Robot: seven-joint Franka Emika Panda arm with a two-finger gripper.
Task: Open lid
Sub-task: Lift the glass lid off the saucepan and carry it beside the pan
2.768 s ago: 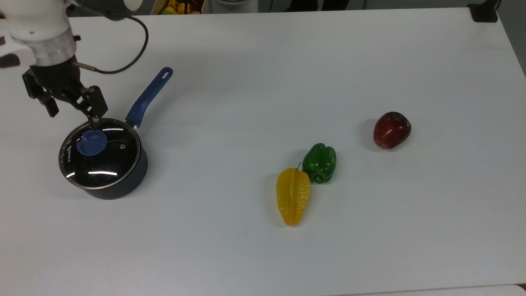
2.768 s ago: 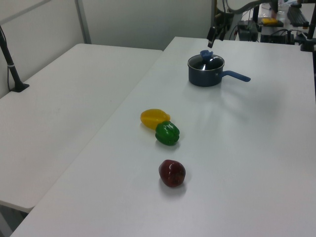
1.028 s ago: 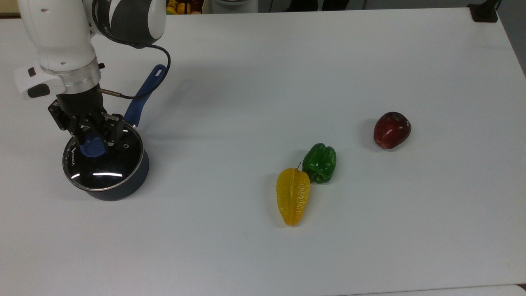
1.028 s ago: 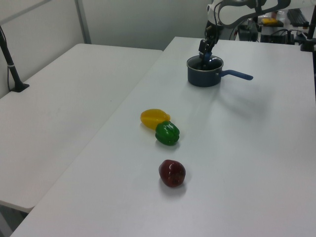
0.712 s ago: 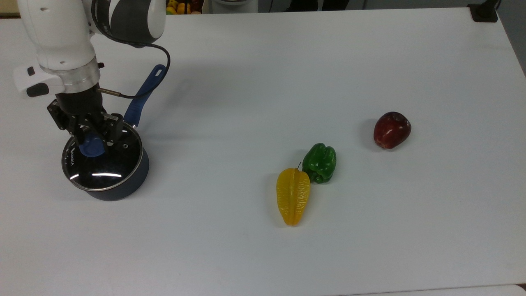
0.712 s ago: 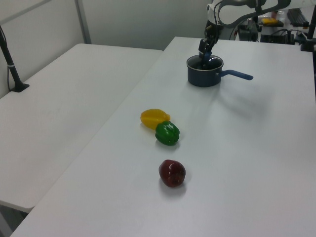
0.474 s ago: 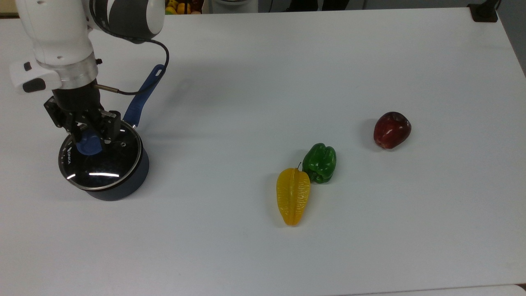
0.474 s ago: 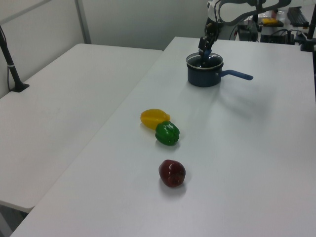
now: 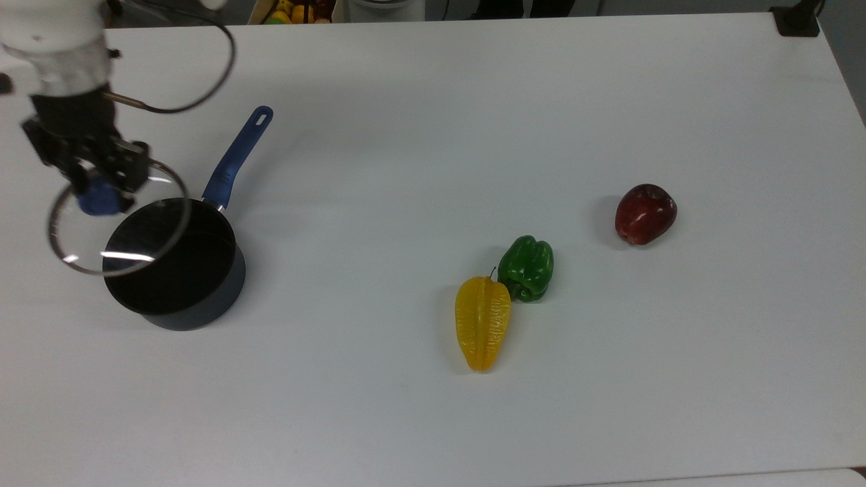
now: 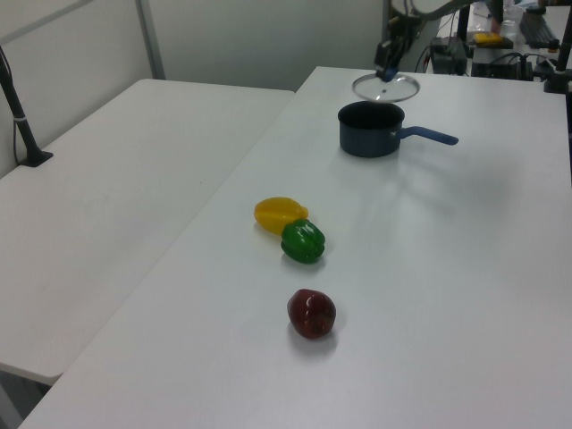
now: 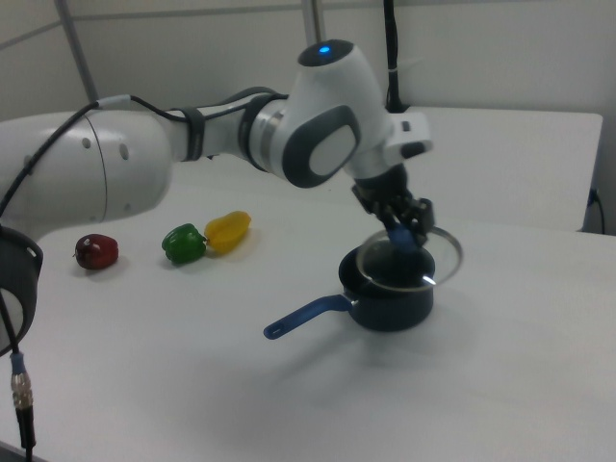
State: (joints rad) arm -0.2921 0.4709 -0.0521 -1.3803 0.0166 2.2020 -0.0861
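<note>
The lid (image 9: 116, 223) is a round disc of clear glass with a thin metal rim and a blue round knob (image 9: 99, 201), and it hangs in the air off the saucepan (image 9: 177, 270), held by that knob. The fingers (image 9: 86, 177) are clamped on the knob from either side, so the glass spreads out just below them. In the top view the lid sits toward the top view's left of the pan, overlapping only part of the open black mouth, and the pan's blue handle (image 9: 237, 156) points away from the fingers toward the top view's upper right. The left view shows what the top view cannot: a clear gap of air between the lid (image 10: 385, 87) and the pan's rim (image 10: 371, 111). The right view shows the lid (image 11: 409, 258) roughly level under the fingers (image 11: 405, 223), above the pan (image 11: 390, 294) on the desk (image 11: 289, 385).
</note>
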